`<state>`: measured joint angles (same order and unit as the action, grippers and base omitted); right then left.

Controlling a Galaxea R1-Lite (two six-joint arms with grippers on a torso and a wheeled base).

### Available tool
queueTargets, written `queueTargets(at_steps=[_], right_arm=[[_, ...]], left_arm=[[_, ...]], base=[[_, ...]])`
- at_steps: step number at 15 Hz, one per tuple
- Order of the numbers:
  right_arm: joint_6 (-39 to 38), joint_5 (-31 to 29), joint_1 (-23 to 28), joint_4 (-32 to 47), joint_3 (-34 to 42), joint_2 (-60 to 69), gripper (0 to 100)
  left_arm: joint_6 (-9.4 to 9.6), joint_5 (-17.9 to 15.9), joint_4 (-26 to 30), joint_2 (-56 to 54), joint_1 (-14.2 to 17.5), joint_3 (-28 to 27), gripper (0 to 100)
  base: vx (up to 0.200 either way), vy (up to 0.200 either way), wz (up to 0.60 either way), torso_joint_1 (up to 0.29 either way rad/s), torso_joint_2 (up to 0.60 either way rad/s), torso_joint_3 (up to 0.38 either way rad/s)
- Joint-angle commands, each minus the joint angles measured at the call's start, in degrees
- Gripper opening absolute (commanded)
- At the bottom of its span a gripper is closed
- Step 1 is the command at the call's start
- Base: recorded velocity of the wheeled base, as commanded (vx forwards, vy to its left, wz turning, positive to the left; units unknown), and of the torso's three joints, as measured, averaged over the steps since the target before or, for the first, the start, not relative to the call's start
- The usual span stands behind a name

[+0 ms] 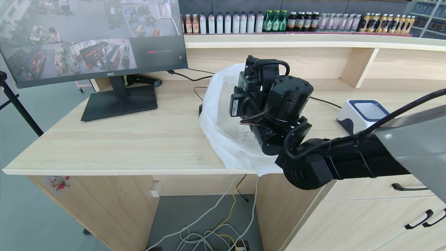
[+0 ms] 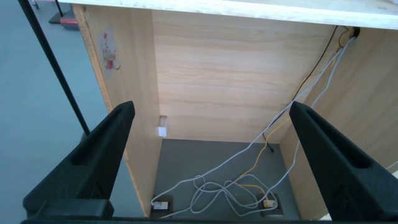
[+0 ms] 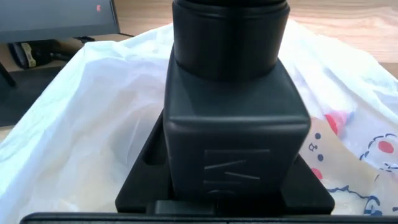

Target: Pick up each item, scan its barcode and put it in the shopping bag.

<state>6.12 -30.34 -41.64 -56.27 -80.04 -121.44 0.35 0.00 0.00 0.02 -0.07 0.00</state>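
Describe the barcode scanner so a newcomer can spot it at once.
Start at the long pale wooden counter; a white shopping bag lies near the middle of its front edge. On the robot's right of the bag stands the scanner, a small white box. Its dark blue frame round a slanted window sets it apart from the big black monitor at the left end.

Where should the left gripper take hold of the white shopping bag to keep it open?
Probably the upstanding left rim of the shopping bag, pinched from the robot's left: the thin film stands free there, while the right arm fills the bag's right side.
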Motion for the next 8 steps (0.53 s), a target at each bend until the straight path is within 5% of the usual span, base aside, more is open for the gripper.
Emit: queueTargets(at_steps=[1,8], right_arm=[[0.03,0.02,-0.02,-0.68,0.06,-1.60,0],[-0.32,0.55,0.42,-1.82,-0.11,-4.15,0]], left_arm=[[0.00,0.00,0.00,-0.02,-0.01,0.00,100],[0.00,0.00,0.00,-0.02,-0.01,0.00,100]], base=[[0.000,0.000,0.00,0.000,0.00,0.000],[0.000,0.000,0.00,0.000,0.00,0.000]])
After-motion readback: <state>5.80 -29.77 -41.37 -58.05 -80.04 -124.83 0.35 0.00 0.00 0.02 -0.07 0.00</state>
